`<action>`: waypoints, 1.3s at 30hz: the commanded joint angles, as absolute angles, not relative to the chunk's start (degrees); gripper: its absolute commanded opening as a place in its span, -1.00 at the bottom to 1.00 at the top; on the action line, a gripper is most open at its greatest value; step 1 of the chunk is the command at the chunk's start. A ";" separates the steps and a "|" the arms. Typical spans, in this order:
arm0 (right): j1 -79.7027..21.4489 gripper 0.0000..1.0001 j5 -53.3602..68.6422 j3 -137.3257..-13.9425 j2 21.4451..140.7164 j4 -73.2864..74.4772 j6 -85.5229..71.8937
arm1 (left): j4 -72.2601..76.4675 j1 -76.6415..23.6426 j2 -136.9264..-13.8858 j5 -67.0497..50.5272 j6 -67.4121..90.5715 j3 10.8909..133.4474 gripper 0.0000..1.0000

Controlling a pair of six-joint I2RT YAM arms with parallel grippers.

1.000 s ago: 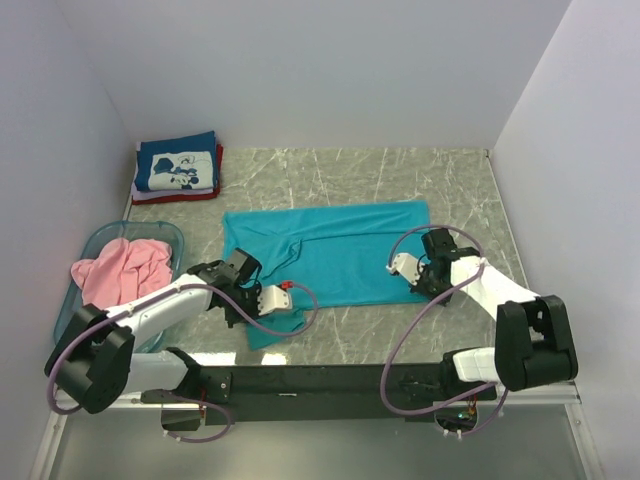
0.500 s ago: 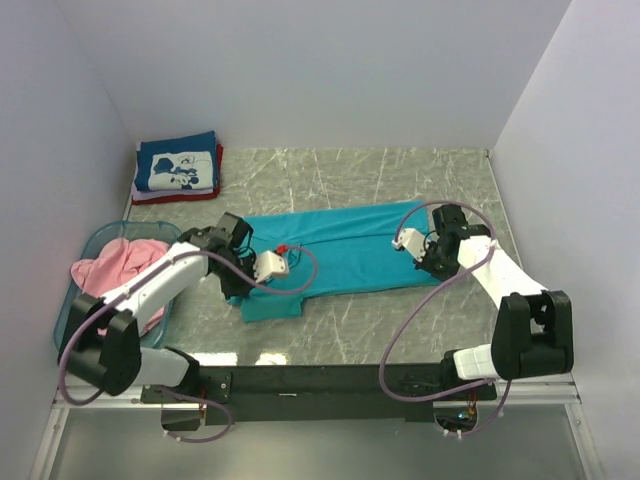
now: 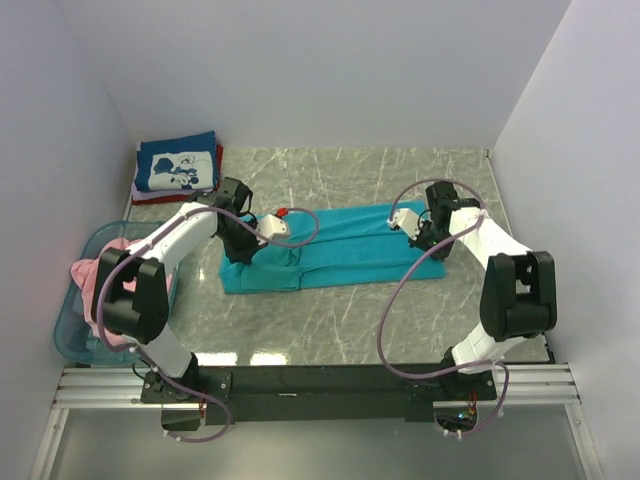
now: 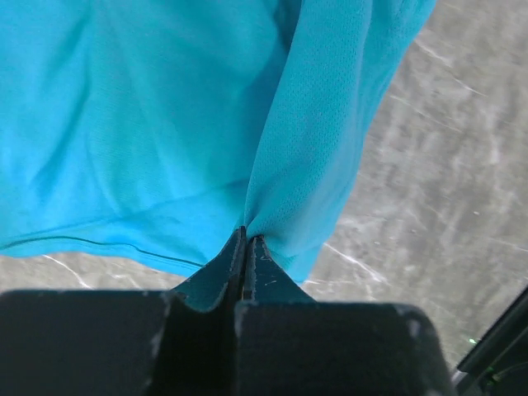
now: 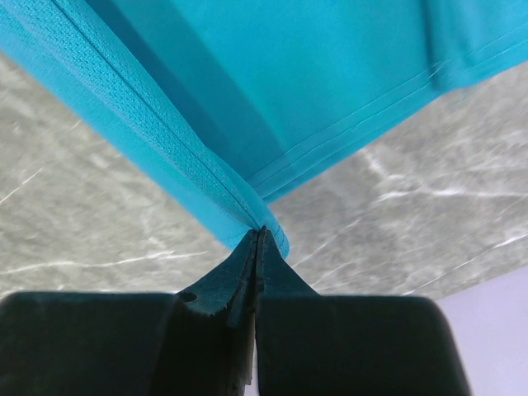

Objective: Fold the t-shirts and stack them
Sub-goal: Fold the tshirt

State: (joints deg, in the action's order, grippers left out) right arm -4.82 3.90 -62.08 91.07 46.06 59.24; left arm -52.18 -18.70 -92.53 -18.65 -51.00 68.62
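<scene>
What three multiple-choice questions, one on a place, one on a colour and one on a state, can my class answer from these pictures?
1. Where on the table does the folded stack lie?
A. far left corner
B. near right corner
C. middle

2. What colour is the shirt in the basket?
A. red
B. pink
C. white

3. The left gripper is
A. open above the cloth
B. shut on nothing
C. shut on the teal shirt

Answers:
1 A: the top view shows the stack by the back wall on the left.
2 B: the pink shirt lies bunched inside the basket.
3 C: the left wrist view shows the closed fingertips pinching a teal fold.
</scene>
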 commanded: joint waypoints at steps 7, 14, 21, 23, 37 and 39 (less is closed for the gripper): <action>-4.22 -1.00 2.46 -69.60 97.38 45.44 60.56 | -53.96 -17.14 -99.66 -20.21 -54.23 76.90 -0.99; -4.22 -1.00 2.02 -71.98 100.80 44.56 61.00 | -53.09 -15.56 -102.30 -19.25 -54.93 78.84 -0.99; -4.22 -1.00 2.02 -73.65 102.48 44.47 60.91 | -53.26 -15.29 -104.50 -19.16 -55.11 80.77 -0.99; -4.31 -1.00 2.02 -73.83 103.01 44.38 60.82 | -53.35 -15.29 -105.11 -18.90 -55.11 81.65 -0.99; -4.22 -1.00 1.58 -74.88 105.38 42.72 60.47 | -52.56 -15.29 -108.54 -17.93 -55.28 83.85 -0.99; -4.13 -1.00 1.41 -75.15 105.47 42.80 60.47 | -52.47 -15.21 -108.54 -17.76 -55.37 83.24 -0.99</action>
State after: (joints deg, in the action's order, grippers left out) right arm -4.82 2.48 -72.44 105.27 43.81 59.94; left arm -52.71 -15.44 -108.07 -18.06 -53.93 81.52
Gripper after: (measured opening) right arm 0.005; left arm 0.015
